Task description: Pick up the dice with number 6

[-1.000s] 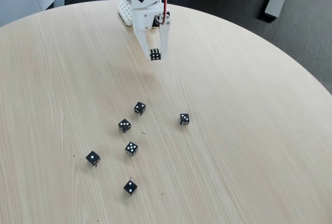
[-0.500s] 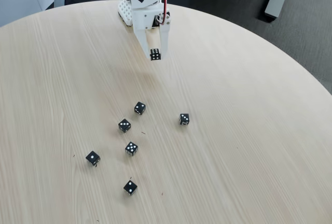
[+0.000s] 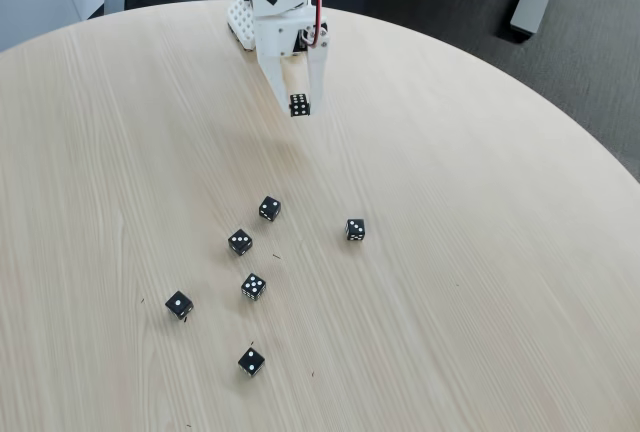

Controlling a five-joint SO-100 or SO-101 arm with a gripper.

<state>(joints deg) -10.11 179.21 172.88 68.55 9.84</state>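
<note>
While I watch the fixed view, my white two-finger gripper (image 3: 299, 108) is closed around the small black die showing six white pips (image 3: 299, 104), holding it raised above the round pale wooden table (image 3: 480, 252), near the far edge. I count five other small black dice lying on the tabletop: one (image 3: 269, 208), a second (image 3: 240, 242), a third (image 3: 355, 230), the five-pip one (image 3: 253, 286), a single-pip one (image 3: 179, 304). A sixth (image 3: 251, 361) lies nearest me.

Round wooden table (image 3: 480, 282) carries six black dice (image 3: 253, 286) (scattered).
</note>
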